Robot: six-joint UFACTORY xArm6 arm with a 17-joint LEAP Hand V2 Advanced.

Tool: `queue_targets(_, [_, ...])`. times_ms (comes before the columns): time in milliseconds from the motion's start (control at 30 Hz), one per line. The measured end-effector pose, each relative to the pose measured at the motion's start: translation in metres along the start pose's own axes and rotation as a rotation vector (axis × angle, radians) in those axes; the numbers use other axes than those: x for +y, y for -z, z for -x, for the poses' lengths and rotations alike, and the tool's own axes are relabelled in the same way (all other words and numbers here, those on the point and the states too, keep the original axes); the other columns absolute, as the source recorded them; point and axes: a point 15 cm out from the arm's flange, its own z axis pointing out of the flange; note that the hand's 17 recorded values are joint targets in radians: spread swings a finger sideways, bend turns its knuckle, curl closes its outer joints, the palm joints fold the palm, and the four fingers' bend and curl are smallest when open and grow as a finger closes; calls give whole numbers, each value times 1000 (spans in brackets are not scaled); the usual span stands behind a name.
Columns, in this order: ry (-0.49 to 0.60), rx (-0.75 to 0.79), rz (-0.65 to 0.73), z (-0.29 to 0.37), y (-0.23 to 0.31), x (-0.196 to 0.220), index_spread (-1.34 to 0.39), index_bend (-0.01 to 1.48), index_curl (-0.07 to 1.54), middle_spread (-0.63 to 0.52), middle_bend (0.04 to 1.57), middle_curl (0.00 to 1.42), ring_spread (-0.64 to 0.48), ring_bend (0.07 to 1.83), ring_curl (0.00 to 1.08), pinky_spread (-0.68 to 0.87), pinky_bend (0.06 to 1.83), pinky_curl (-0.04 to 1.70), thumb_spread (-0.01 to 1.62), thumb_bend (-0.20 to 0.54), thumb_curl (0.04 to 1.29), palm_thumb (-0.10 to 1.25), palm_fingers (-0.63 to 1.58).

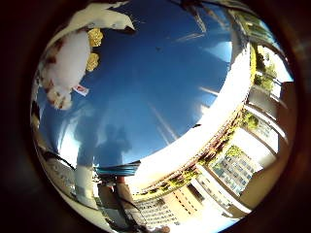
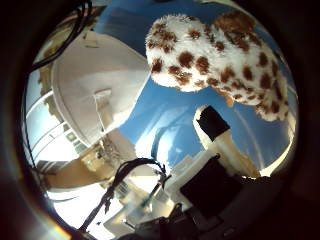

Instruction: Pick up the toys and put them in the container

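Note:
A white plush toy with brown spots point(image 2: 205, 55) lies on the blue tabletop point(image 2: 165, 120), close to the palm in the thumb side view. One black-tipped finger point(image 2: 211, 124) of my right hand point(image 2: 205, 170) reaches up straight beside it, a little away from it, and holds nothing. The same white plush toy with yellow parts and a red tag point(image 1: 70, 60) lies on the blue tabletop point(image 1: 155, 87) in the little finger side view, farther off. A large white rounded object point(image 2: 95, 85), which may be the container, stands beside the blue top.
The blue top ends in a white rim point(image 1: 199, 136). Beyond it are buildings and greenery point(image 1: 233, 160). Shadows fall on the blue surface point(image 1: 112, 146).

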Motion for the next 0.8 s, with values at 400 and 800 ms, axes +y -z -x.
queue_targets(400, [56, 86, 22, 2, 4, 1, -436, 210, 208, -178, 891, 740, 41, 1255, 604, 351, 1164, 401, 1055, 16, 526, 968, 1134])
queue_targets(800, [-13, 29, 75, -16, 77, 95, -820, 489, 227, -246, 1077, 996, -75, 1413, 732, 203, 1492, 641, 1099, -3, 682, 1046, 966])
